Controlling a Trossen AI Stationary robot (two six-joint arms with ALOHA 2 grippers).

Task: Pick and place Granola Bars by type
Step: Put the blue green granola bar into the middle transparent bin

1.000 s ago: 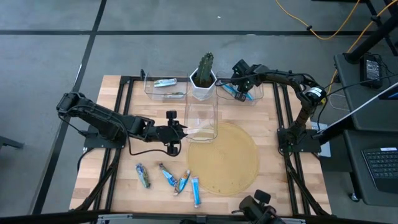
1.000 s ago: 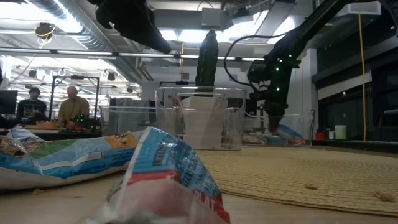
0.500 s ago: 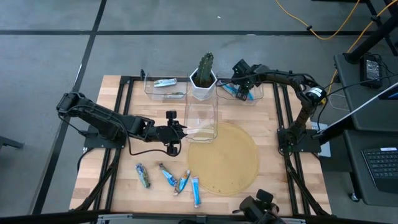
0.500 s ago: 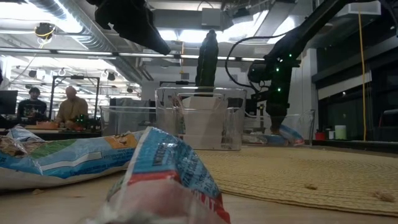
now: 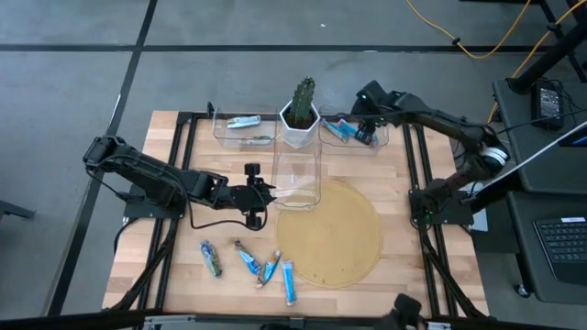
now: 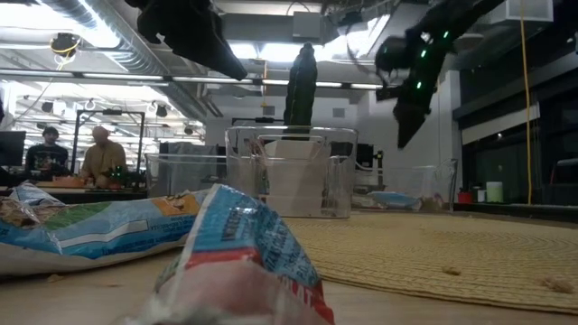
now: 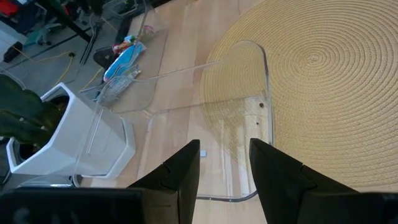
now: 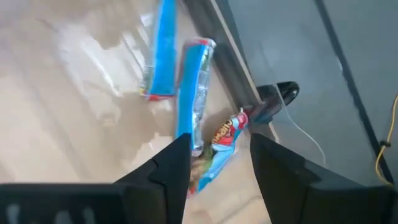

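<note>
Several granola bars lie on the wooden table near its front edge: a green-brown one (image 5: 211, 258) and blue ones (image 5: 246, 258), (image 5: 271, 268), (image 5: 289, 282). Two bars fill the front of the low view (image 6: 226, 262). The far right clear bin (image 5: 378, 139) holds blue bars (image 5: 337, 130), which also show in the right wrist view (image 8: 193, 93). The far left bin (image 5: 220, 130) holds two bars (image 5: 243, 122). My right gripper (image 5: 365, 136) is open and empty above the far right bin, raised in the low view (image 6: 404, 135). My left gripper (image 5: 271, 191) is open and empty beside the middle clear bin (image 5: 296, 174).
A cactus in a white pot (image 5: 300, 115) stands between the two far bins. A round woven mat (image 5: 328, 234) lies at the centre right, with the middle bin's near edge on it. Black frame rails (image 5: 179, 183) run along the table's sides. People sit in the room behind (image 6: 99, 158).
My right gripper has gone up out of the far right bin and a little toward the table's right edge. A blue bar that was by its fingers now lies in the bin. My left arm has kept still.
</note>
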